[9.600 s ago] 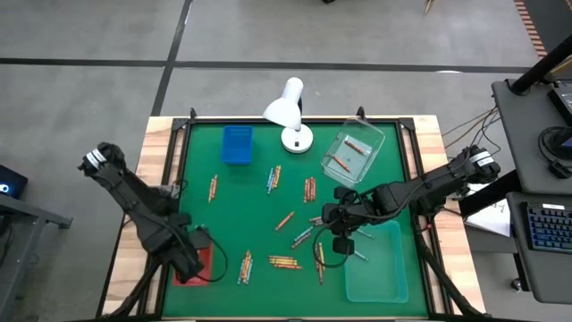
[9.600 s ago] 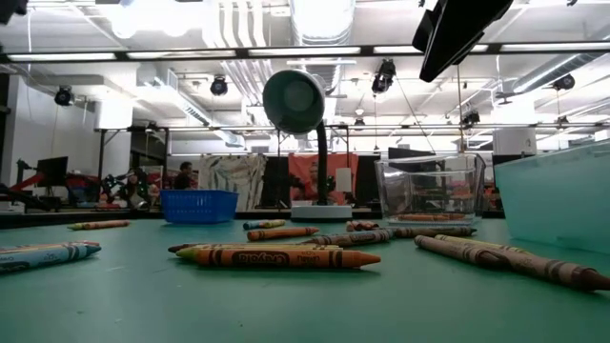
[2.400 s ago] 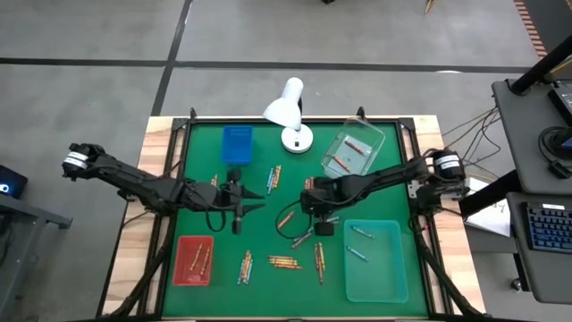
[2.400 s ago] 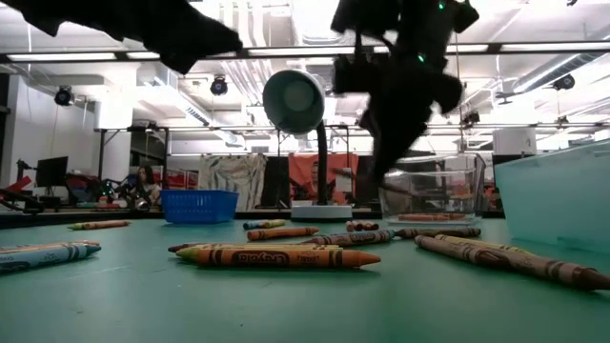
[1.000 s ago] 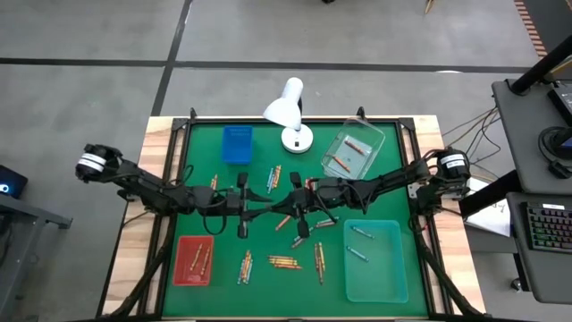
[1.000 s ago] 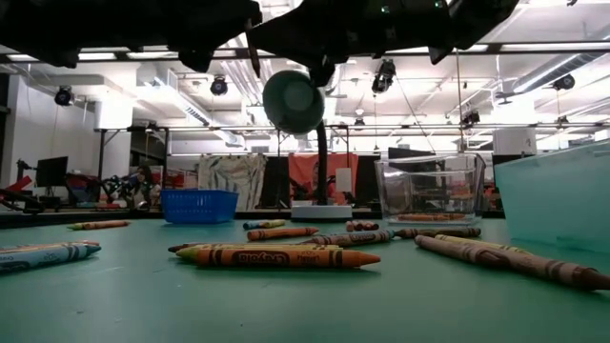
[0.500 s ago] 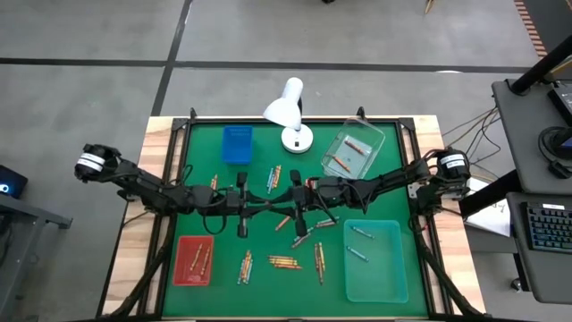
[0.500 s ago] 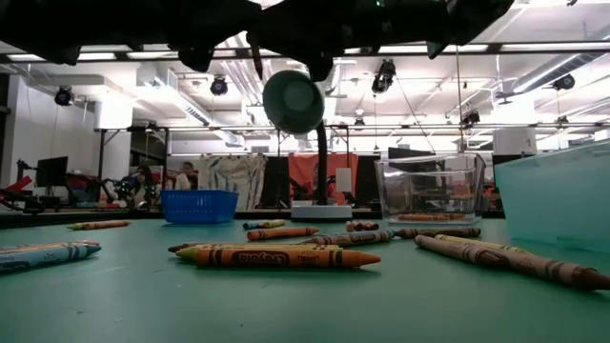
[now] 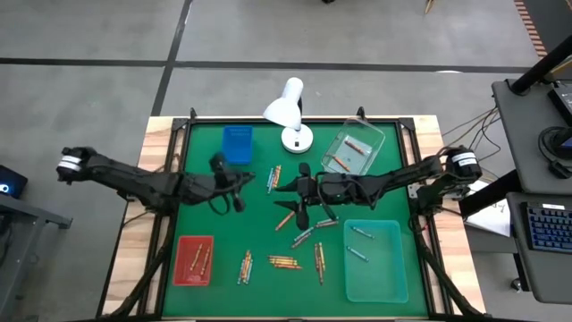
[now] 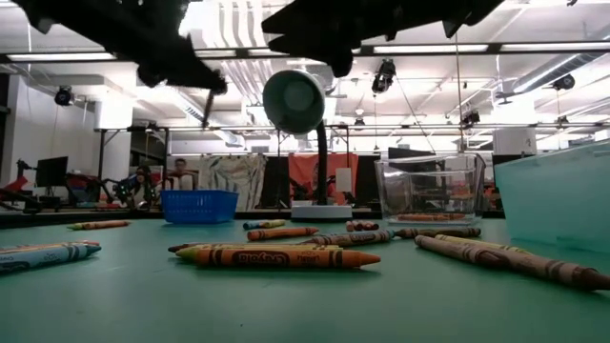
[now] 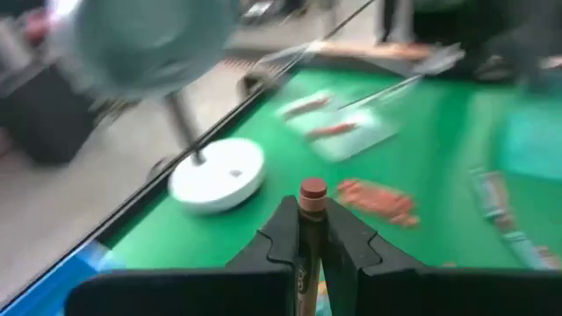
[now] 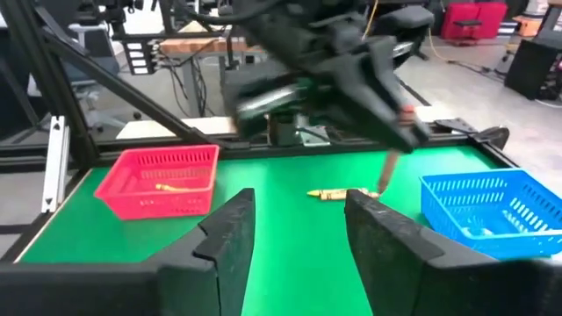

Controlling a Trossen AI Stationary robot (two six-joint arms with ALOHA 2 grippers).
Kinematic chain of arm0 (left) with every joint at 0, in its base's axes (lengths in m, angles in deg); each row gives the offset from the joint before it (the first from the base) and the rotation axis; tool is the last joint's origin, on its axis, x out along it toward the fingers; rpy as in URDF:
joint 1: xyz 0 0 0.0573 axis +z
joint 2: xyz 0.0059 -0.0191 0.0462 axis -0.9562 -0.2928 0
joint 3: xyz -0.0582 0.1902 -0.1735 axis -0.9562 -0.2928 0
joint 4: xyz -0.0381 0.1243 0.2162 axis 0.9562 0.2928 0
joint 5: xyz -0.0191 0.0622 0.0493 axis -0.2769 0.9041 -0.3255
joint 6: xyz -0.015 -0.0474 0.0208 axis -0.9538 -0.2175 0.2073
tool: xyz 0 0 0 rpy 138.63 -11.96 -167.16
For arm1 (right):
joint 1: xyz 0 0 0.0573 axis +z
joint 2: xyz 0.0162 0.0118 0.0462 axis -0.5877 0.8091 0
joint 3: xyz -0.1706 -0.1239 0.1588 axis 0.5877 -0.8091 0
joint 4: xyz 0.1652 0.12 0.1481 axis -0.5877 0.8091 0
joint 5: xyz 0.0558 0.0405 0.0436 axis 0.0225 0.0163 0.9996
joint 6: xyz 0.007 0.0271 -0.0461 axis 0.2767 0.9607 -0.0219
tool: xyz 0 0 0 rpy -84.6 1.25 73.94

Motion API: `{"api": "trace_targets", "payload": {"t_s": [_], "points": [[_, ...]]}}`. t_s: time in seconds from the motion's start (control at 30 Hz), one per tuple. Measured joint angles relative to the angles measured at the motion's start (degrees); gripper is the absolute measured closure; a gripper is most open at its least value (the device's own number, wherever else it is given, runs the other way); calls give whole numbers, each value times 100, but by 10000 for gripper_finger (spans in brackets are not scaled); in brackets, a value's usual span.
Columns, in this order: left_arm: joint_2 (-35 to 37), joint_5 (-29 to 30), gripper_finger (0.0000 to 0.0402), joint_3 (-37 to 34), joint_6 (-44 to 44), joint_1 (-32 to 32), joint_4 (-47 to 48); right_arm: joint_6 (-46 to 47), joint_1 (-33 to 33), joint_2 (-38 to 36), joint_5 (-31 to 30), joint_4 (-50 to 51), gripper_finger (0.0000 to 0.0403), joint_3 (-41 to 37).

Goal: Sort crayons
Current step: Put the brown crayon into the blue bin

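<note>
Carrying one crayon off to its tray

My left gripper (image 11: 312,230) pinches a brown crayon (image 11: 313,195) at frame centre; my right gripper (image 12: 299,228) hangs spread, empty. Next I must pick the matching tray and lower over it.

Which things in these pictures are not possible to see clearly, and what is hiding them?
- Left wrist view: motion blur smears the white lamp base; the brown crayon held in the left claw has its lower part hidden between the fingers.
- Low view: both arms are dark silhouettes cut off by the top edge.
- High view: the small crayons in the red basket are too small to read.
</note>
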Motion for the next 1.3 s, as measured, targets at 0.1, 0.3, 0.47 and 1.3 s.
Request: {"api": "trace_targets", "payload": {"t_s": [0.1, 0.3, 0.47, 1.3], "points": [[197, 10, 398, 179, -304, 570, 921, -11, 0, -45, 2, 84, 242, 0], [247, -411, 399, 192, -679, 2137, 1306, -8, 13, -33, 1, 303, 251, 0], [-44, -1321, 399, 183, -913, 3473, 1199, 42, 26, -23, 2, 425, 251, 0], [-2444, -2053, 395, 1435, -479, 4620, 1634, 257, 53, -14, -2, 894, 253, -2]]}}
